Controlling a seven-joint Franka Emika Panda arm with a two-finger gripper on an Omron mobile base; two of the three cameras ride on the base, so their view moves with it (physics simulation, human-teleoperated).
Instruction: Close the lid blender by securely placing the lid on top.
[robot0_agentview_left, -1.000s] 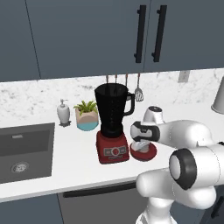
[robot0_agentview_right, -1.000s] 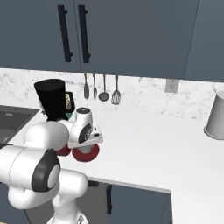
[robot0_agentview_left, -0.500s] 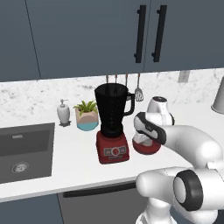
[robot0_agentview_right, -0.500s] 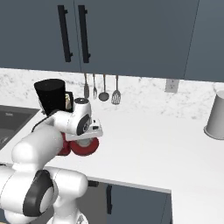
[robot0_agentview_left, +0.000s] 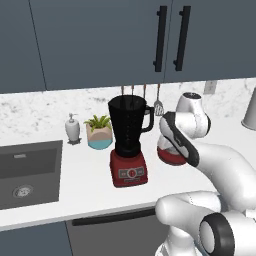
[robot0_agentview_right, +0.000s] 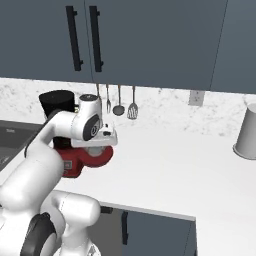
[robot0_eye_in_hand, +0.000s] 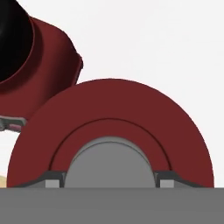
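The flat round red lid (robot0_eye_in_hand: 111, 131) with its grey centre is held up above the white counter (robot0_agentview_right: 170, 170), just right of the tall black-jarred blender (robot0_agentview_left: 129, 142); gripper (robot0_agentview_right: 100, 142) over it, holding it; the lid looks light, stiff, best pinched across its raised centre

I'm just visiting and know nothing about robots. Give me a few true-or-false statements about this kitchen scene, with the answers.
1. The lid already sits on top of the blender. False: the gripper holds it up above the counter beside the blender, and the jar's mouth is open.
2. A white soap dispenser stands beside a small potted plant. True.
3. The sink is on the far side of the blender from the lid. True.
4. Utensils lie flat on the counter. False: they hang on the wall behind the blender.
5. The robot's claw is right over the lid. True, judging from the hand view.
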